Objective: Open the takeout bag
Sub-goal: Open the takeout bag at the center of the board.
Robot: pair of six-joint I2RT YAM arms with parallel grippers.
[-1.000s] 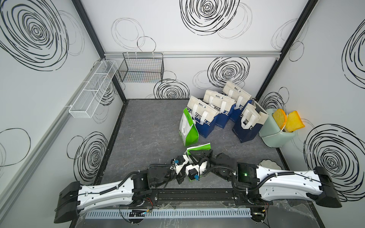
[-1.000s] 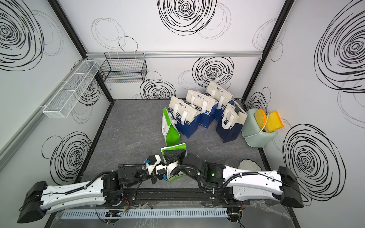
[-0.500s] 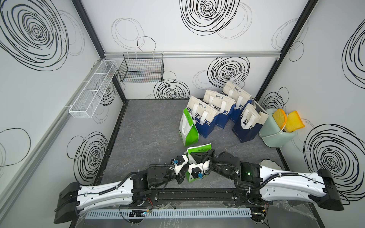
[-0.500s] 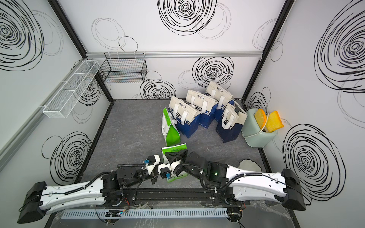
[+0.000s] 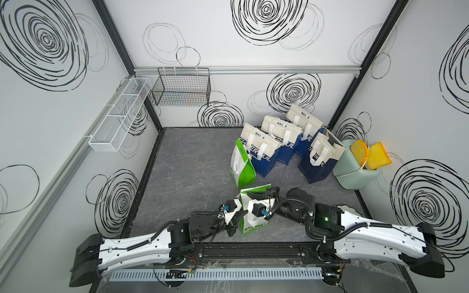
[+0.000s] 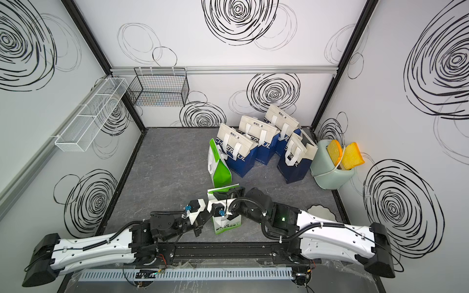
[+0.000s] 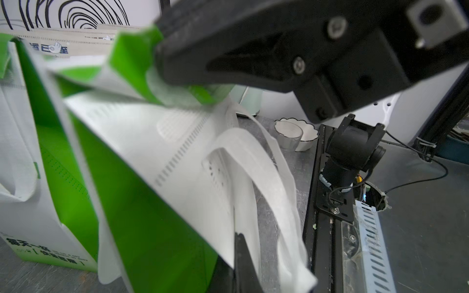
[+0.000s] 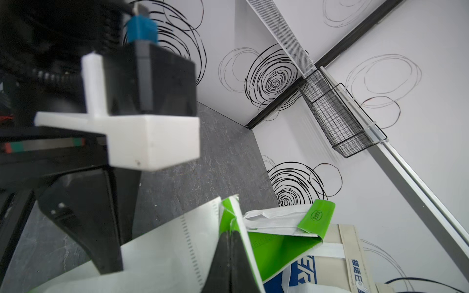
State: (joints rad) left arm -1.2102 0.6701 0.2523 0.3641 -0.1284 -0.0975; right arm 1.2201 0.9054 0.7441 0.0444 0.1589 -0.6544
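Left fingers (image 7: pixel 243 266) and right fingers (image 8: pixel 223 263) are each pinched tight on the green and white cloth takeout bag (image 5: pixel 253 224) standing on the grey worktop (image 5: pixel 193 162)

Front centre of the table, the takeout bag (image 5: pixel 254 223) stands just behind the front edge. The left gripper (image 5: pixel 236 222) is against its left side, and the right gripper (image 5: pixel 252 195) is on its top rim, reaching in from the right. Straight behind it stands a second bag (image 5: pixel 241 167). Right of that, a cluster of four bags (image 5: pixel 284 144) runs toward the back right corner. The bin (image 5: pixel 355 175) sits at the right edge, just beside the cluster. A bowl (image 6: pixel 320 211) lies near the front right corner, partly under the right arm.
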